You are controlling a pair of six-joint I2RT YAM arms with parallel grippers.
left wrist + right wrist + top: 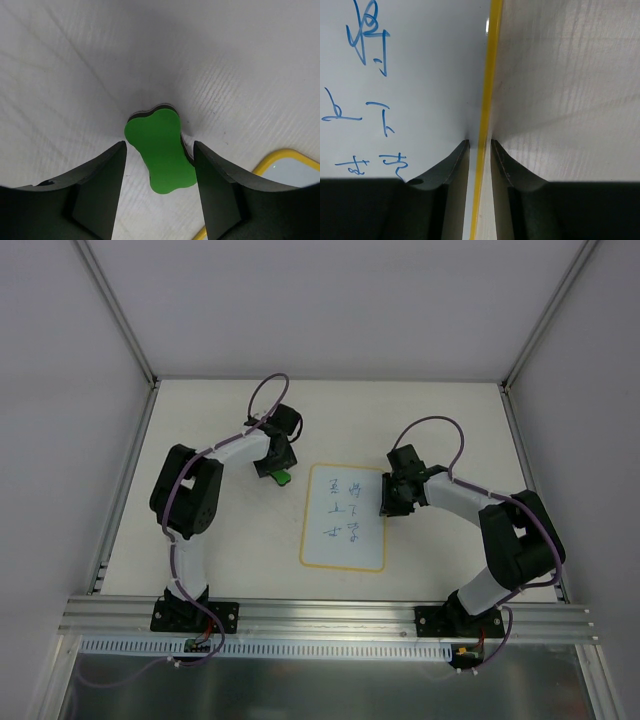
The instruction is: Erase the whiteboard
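Note:
The whiteboard (343, 518) lies flat in the middle of the table, white with a yellow rim and blue handwriting (367, 35). Its corner also shows in the left wrist view (295, 170). The green peanut-shaped eraser (161, 150) lies on the table left of the board's far corner (283, 477). My left gripper (159, 144) is down around it, jaws apart. The right finger is close against the eraser and a gap shows at the left finger. My right gripper (480, 141) stands at the board's right edge (392, 502), narrowly open, one fingertip on the board and one on the table, the rim between them.
Aluminium rails run along the left (125, 480) and right (520, 460) table edges, and a rail (330, 615) crosses the near edge by the arm bases. White walls close the back.

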